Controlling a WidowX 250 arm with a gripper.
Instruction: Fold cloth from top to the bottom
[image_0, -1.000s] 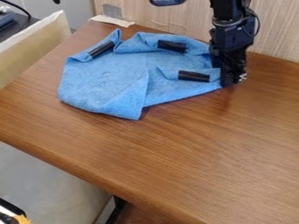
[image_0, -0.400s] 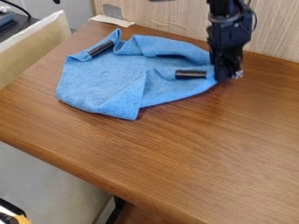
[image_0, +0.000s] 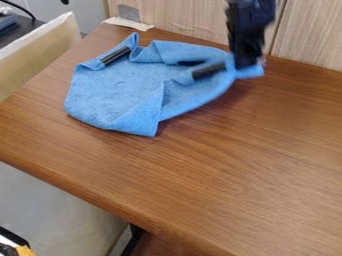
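Brown wood with a dark, streaky grain makes up the table (image_0: 200, 170), its rounded front edge slanting from the left side down towards the bottom. On its far part lies the blue cloth (image_0: 117, 92), rumpled, with its upper edge curled over and a folded flap ending in a point at the near side. One black strip (image_0: 115, 56) sits at the cloth's upper left corner, and another black strip (image_0: 208, 71) lies aslant near its right end, just beside the gripper (image_0: 248, 68). The gripper hangs down over that end and is closed on the cloth, whose bunched blue fabric shows on both sides of the tips.

Behind the table stands a pale wood-grained panel (image_0: 307, 35) with a dark upright seam. At the table's far left corner is a small grey plate (image_0: 128, 13), with a strip of beige tape (image_0: 127, 23) at its foot. Along the left side runs a cream board (image_0: 40, 55); beyond it, a dark surface (image_0: 25, 29) bears a grey-blue object (image_0: 7, 22) and a black cable (image_0: 19, 8). Grey ground (image_0: 53, 205) shows below the table's front edge. In the bottom left corner is a black, white and orange thing, too cut off to name.
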